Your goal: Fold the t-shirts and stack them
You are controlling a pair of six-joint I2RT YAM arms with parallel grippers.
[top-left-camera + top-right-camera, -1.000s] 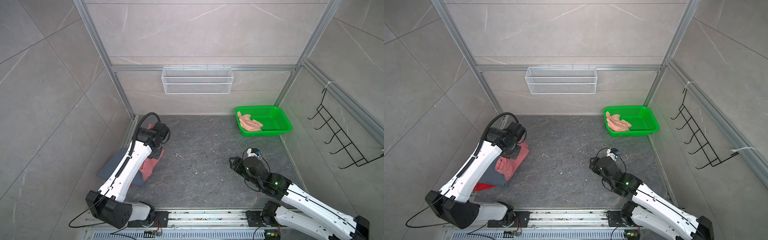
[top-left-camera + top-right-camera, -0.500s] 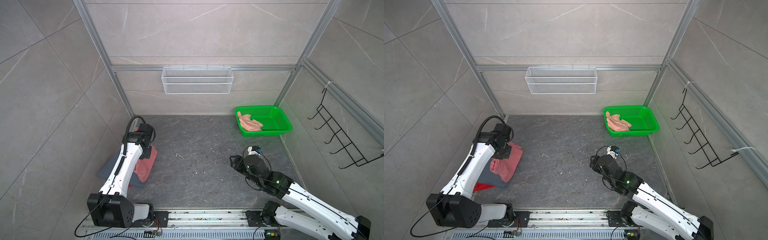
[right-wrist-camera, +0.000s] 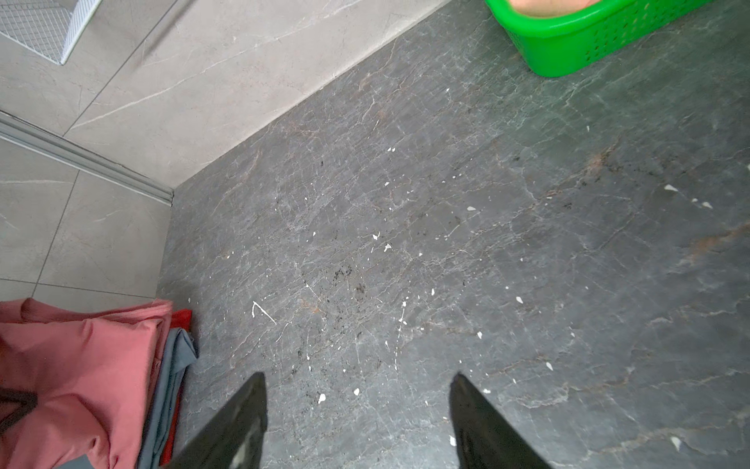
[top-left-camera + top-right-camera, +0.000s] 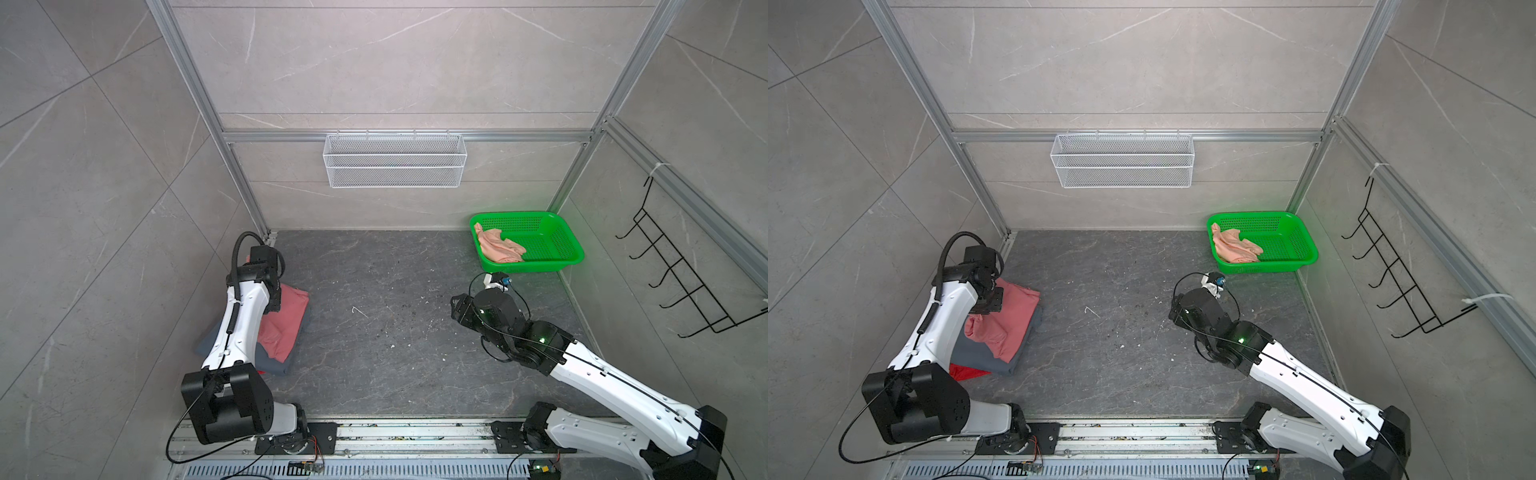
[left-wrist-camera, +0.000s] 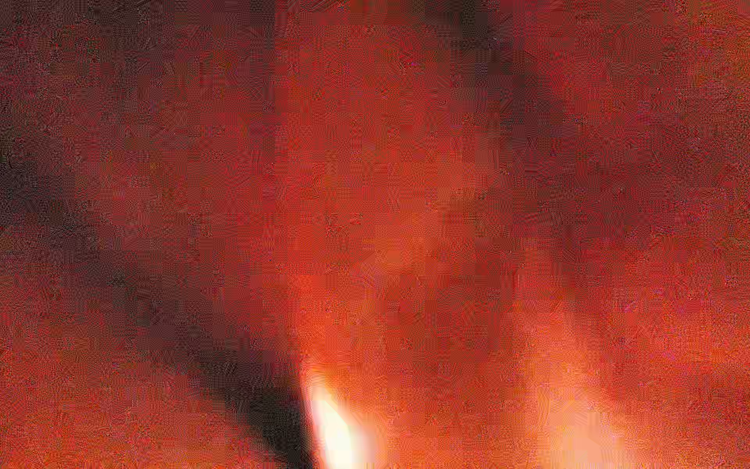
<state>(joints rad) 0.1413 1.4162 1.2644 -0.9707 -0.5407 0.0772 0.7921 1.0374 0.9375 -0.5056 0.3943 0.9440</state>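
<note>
A coral pink t-shirt (image 4: 1013, 320) lies rumpled on top of a pile at the left wall, over a slate grey-blue t-shirt (image 4: 988, 357) and a bright red one (image 4: 965, 371). My left gripper (image 4: 990, 301) is raised over the coral shirt's near-wall side. Its jaws are hidden, and its wrist view is filled with blurred red cloth (image 5: 406, 203). A pale peach t-shirt (image 4: 496, 247) lies crumpled in the green basket (image 4: 575, 257) at the back right. My right gripper (image 3: 358, 377) hangs open over bare floor with nothing between its fingers. The pile (image 3: 73, 365) shows off to its side.
A white wire basket (image 4: 395, 160) hangs on the back wall and a black hook rack (image 4: 673, 282) on the right wall. The dark stone floor (image 4: 395, 324) lies between the pile and the right arm. The arms' rail (image 4: 415, 432) runs along the front edge.
My left gripper has moved left toward the wall with the coral shirt, which now lies spread on the pile. The right arm has barely moved.
</note>
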